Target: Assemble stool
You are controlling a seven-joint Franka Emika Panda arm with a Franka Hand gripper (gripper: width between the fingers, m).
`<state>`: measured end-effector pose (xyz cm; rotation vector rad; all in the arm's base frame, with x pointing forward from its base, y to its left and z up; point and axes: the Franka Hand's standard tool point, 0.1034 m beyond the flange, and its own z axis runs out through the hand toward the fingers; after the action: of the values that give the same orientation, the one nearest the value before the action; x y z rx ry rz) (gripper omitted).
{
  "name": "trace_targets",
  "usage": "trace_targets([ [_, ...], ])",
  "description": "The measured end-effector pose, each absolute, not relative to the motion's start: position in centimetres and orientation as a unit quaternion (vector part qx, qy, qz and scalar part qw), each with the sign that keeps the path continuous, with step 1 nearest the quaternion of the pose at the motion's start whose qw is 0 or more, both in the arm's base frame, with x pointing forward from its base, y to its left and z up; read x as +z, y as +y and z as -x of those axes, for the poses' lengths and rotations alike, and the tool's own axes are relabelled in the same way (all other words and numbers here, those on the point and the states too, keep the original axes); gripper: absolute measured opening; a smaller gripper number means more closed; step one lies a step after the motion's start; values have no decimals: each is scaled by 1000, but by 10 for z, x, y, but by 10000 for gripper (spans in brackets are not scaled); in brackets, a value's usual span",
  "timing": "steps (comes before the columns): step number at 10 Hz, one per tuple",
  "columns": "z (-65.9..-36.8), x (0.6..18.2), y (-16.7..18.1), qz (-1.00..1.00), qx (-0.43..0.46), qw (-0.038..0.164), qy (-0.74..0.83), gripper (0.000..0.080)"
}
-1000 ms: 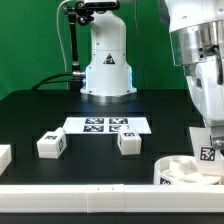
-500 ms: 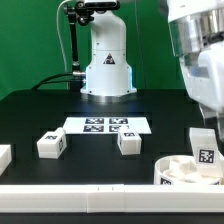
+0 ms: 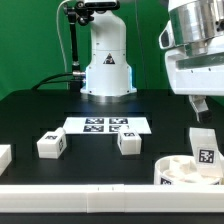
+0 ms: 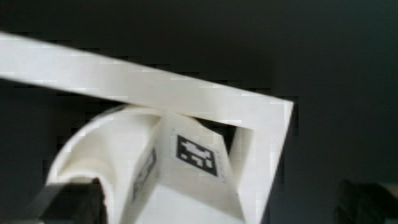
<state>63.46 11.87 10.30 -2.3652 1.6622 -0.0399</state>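
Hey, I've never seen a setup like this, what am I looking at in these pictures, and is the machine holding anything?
It is a robot arm building a small stool. One picture comes from a camera off the arm, the other from one on its wrist. Its gripper hangs above a leg standing in the round seat and holds nothing. On the black table lie two more legs near the marker board.

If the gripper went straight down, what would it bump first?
Most likely the top of the upright stool leg, standing on the round seat right beneath the gripper; depth is hard to judge.
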Motion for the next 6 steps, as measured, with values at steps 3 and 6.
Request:
trace_targets([
  [3, -641, 111, 121, 931, -13, 74, 356, 648],
  [6, -642, 111, 123, 966, -23, 62, 252, 648],
])
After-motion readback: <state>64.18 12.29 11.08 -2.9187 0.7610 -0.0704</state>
